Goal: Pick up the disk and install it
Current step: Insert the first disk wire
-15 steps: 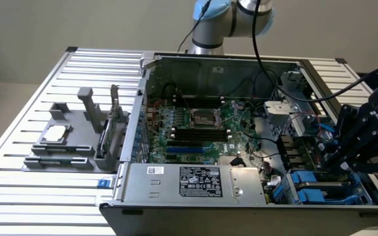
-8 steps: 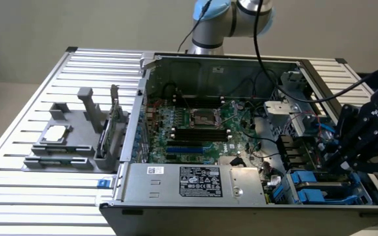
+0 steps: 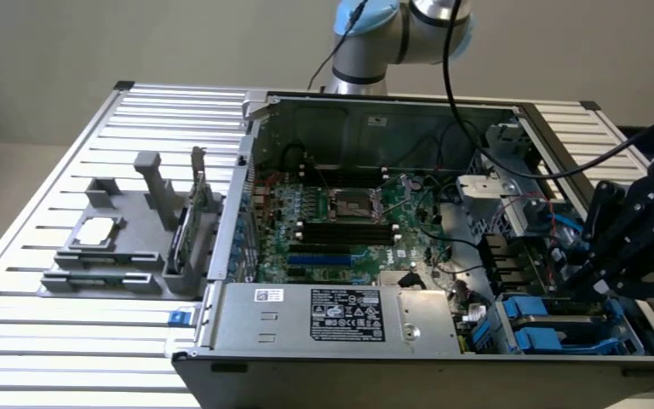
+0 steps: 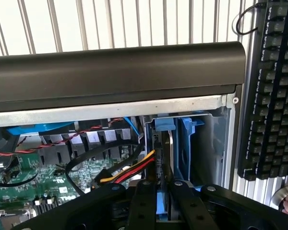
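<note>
- Slatted metal desk [image 3: 31,256] carries an open computer case [image 3: 384,100].
- Tool [image 4: 163,184] is nearly closed, clamping the disk [image 4: 163,125] edge-on at the blue bay [image 4: 188,143] in the case corner.
- Step judged: insertion; seating calls for staying square to the bay.

The slatted metal table [image 3: 43,332] bears an open computer case [image 3: 384,128], a grey fixture [image 3: 106,277] and a keyboard [image 4: 271,96].

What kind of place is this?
Probably a robotics lab or test bench: a robot arm reaches over an open computer case on a slatted metal table, with a keyboard beside the case.
</note>
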